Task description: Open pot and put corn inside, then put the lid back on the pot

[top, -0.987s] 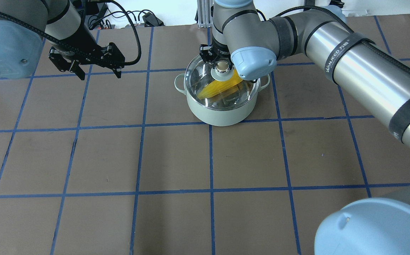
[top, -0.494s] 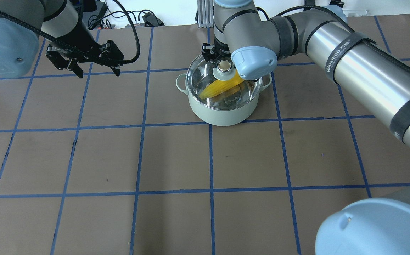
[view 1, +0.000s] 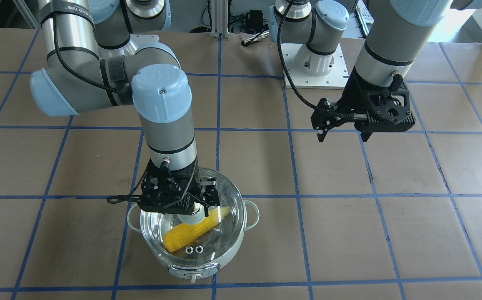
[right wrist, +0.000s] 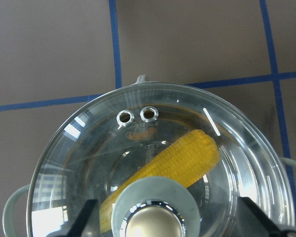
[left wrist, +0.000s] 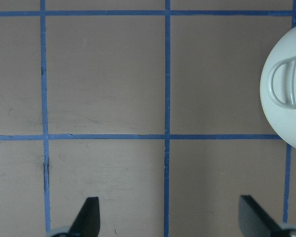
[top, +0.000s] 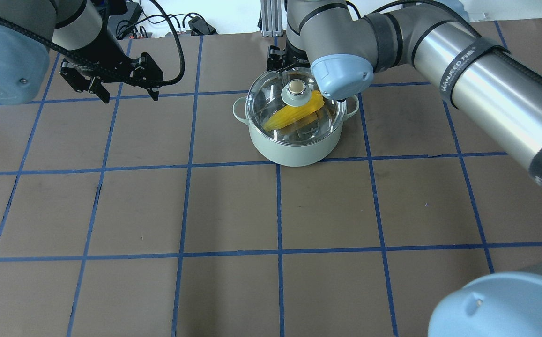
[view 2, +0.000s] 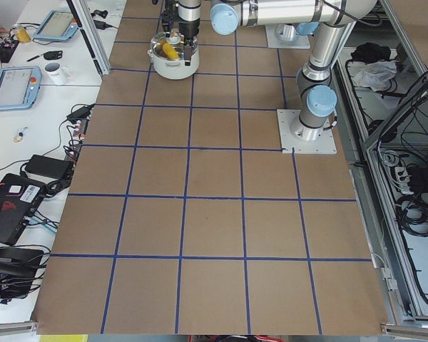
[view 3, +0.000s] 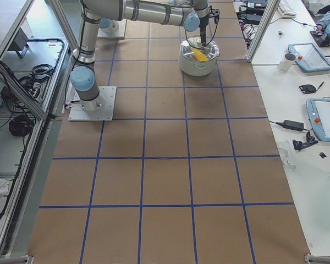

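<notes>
The pale mint-green pot (top: 294,147) stands at the table's far middle. The clear glass lid (top: 271,100) sits on it, with its beige knob (top: 295,87) upright. The yellow corn (top: 294,117) lies slanted inside, seen through the glass. My right gripper (top: 285,70) is open just above the lid. In the right wrist view its fingers (right wrist: 89,217) stand wide on both sides of the knob (right wrist: 153,222), over the lid (right wrist: 153,138) and corn (right wrist: 182,160). My left gripper (top: 111,91) hangs open and empty to the pot's left. The left wrist view shows the pot's side handle (left wrist: 281,89).
The brown table cover carries a blue tape grid (top: 278,210). Cables and a metal post (top: 191,23) lie at the far edge. The arm base plates (view 1: 313,62) sit on the robot's side. Desks with tablets and a mug (view 3: 313,55) flank the table.
My right gripper has let go of the knob and risen slightly above it. The lid has settled level on the pot. My left gripper has barely moved.
</notes>
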Controlling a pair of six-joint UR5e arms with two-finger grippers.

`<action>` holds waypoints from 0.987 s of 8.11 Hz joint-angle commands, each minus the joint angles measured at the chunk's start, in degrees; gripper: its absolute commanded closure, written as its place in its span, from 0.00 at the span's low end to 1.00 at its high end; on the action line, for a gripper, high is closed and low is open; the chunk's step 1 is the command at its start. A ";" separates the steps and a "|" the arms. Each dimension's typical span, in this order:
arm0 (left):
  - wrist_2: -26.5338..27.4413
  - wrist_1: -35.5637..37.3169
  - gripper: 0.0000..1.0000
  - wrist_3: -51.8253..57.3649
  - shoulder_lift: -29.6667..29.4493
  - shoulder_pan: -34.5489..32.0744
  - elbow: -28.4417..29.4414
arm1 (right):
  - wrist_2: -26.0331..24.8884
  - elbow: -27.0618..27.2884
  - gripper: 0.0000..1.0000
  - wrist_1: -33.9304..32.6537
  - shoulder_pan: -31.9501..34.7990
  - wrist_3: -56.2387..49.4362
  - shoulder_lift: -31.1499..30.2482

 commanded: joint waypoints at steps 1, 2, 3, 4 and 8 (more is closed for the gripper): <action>-0.12 0.08 0.00 0.01 0.01 0.00 -0.16 | 3.83 0.48 0.00 9.13 -3.59 -0.73 -8.80; 0.14 0.08 0.00 -0.08 0.19 0.00 -0.16 | 5.00 0.75 0.00 16.59 -5.96 -0.82 -12.84; 0.06 0.08 0.00 0.01 0.10 0.00 -0.16 | 4.75 2.23 0.00 19.37 -7.38 -3.87 -15.15; -0.03 0.08 0.00 -0.08 0.10 0.00 -0.16 | 3.96 4.16 0.00 22.44 -8.35 -6.85 -19.43; -0.38 0.17 0.00 0.27 -0.16 0.00 -0.16 | -1.38 5.67 0.00 32.47 -8.89 -10.29 -25.53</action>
